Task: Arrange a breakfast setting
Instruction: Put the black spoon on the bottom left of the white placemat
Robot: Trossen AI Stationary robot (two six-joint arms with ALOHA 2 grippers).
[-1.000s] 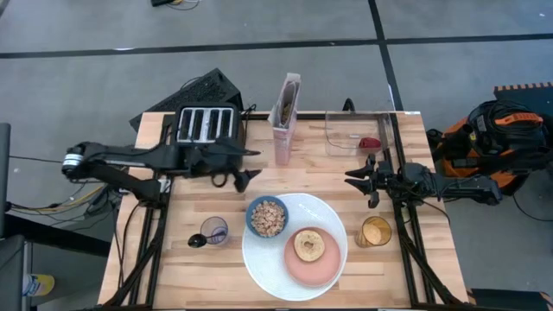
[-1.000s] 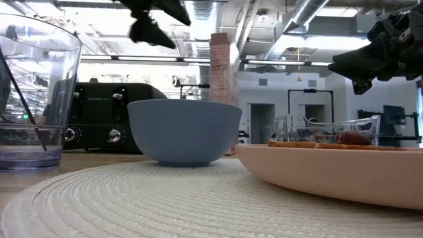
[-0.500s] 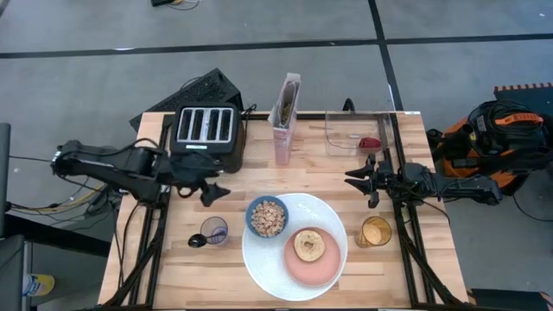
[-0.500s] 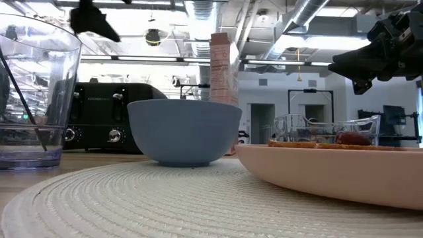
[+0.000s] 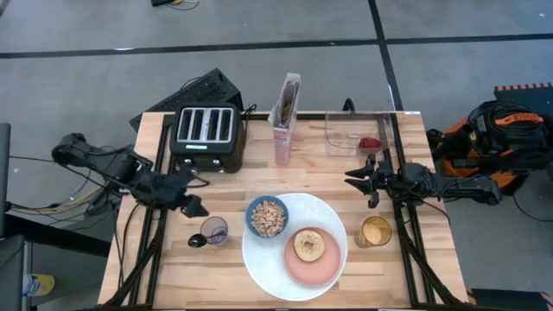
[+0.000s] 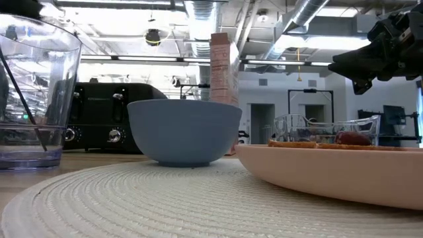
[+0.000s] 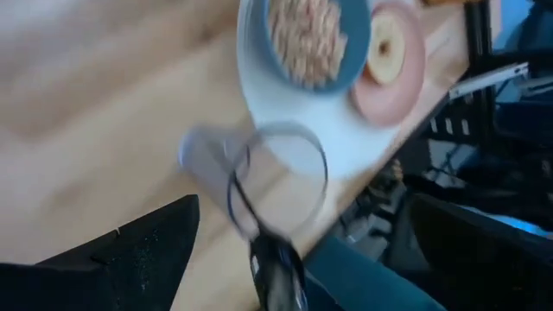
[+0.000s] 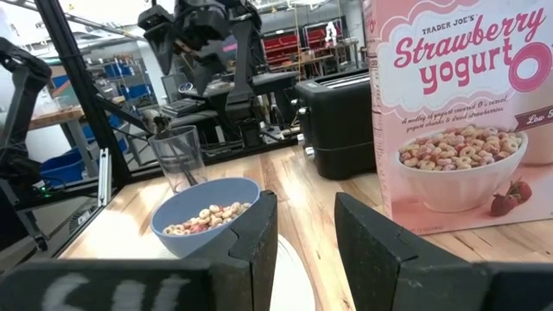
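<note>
The left hand (image 5: 192, 207) sits at the centre left of the high view, its arm reaching in from the left edge, fingers spread wide. The right hand (image 5: 352, 179) hangs right of centre, fingers partly open, empty.

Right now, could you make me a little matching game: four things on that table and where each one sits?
1 blue bowl
2 bagel half
3 black spoon
4 red fruit

A in the clear container
B on the pink plate
C in the clear glass
D on the white plate, holding cereal

Pairs: 1-D, 2-B, 3-C, 4-A
</note>
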